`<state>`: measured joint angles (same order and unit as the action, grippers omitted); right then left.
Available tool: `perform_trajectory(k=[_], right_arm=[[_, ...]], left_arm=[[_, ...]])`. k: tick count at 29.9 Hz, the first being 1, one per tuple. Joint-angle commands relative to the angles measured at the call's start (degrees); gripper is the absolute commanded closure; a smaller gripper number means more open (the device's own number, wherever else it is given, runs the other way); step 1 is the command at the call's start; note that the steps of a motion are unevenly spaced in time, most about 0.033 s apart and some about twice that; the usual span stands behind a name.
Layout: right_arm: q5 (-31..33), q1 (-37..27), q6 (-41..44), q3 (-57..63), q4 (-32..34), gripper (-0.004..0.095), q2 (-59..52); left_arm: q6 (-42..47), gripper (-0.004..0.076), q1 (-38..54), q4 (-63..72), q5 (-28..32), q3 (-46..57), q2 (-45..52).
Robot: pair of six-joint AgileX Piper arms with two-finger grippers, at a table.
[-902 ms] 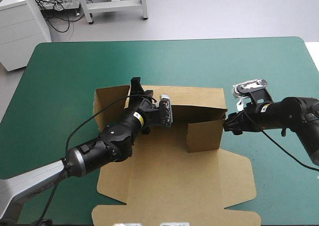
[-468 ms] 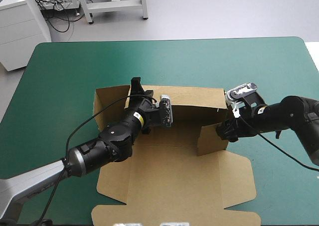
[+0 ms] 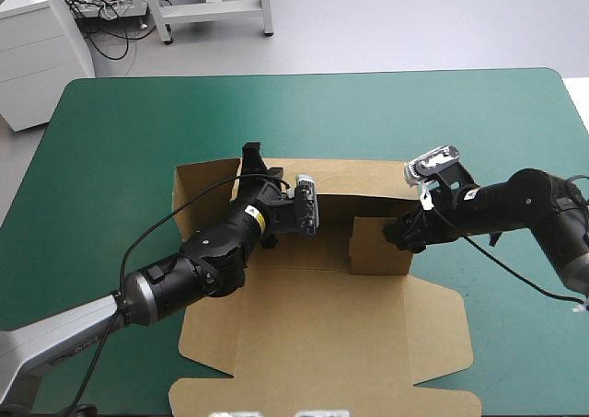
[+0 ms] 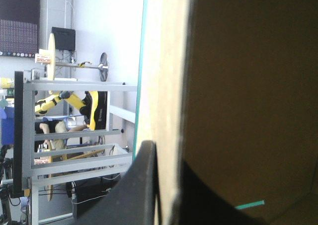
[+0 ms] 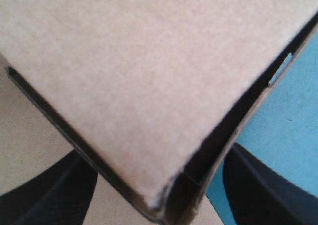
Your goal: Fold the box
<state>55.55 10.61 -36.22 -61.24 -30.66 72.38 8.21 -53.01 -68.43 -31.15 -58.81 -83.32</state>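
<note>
The brown box (image 3: 322, 334) lies mostly flat at the table's middle, its back wall (image 3: 363, 182) raised. My left gripper (image 3: 250, 159) is shut on that wall's top edge near its left end. In the left wrist view the board's edge (image 4: 169, 61) runs between the black fingers (image 4: 144, 185) of my left gripper (image 4: 166, 153). My right gripper (image 3: 398, 234) is at the box's right end, against an upright side flap (image 3: 373, 251). In the right wrist view this gripper (image 5: 159, 183) is open, and a corner of the flap (image 5: 149, 76) sits between its spread fingers (image 5: 49, 195).
The teal-green cover (image 3: 120, 141) shows bare to the left, behind and to the right of the box. The sheet's front flaps (image 3: 313, 403) reach the table's near edge. Its right side flap (image 3: 442, 325) stands upright at my right gripper.
My right gripper has moved left, in over the box's right end, and the upright side flap has swung with it. The left arm and the back wall have not moved.
</note>
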Motion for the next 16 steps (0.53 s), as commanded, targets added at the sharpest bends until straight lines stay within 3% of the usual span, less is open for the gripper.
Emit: perform_trajectory(k=[1, 10, 12, 16], right_arm=[[-5.8, 0.0, -3.7, -1.3, -3.1, 0.0268, -1.1], [-8.7, 0.0, -6.6, -1.3, -2.4, 0.0275, -0.1], [-8.7, 0.0, -6.8, -1.3, -2.4, 0.0333, 0.4], [-8.6, 0.0, -7.0, -1.3, -2.6, 0.0580, 0.7]], left_arm=[[0.3, 0.0755, -0.4, 8.4, 1.5, 0.0, -0.2], [-6.5, 0.0755, -2.2, 14.4, 1.2, 0.0, -0.9], [-6.8, 0.0755, -2.2, 15.5, 0.4, 0.0, -0.9], [-6.8, 0.0755, -2.2, 15.4, 0.0, 0.0, -0.9]])
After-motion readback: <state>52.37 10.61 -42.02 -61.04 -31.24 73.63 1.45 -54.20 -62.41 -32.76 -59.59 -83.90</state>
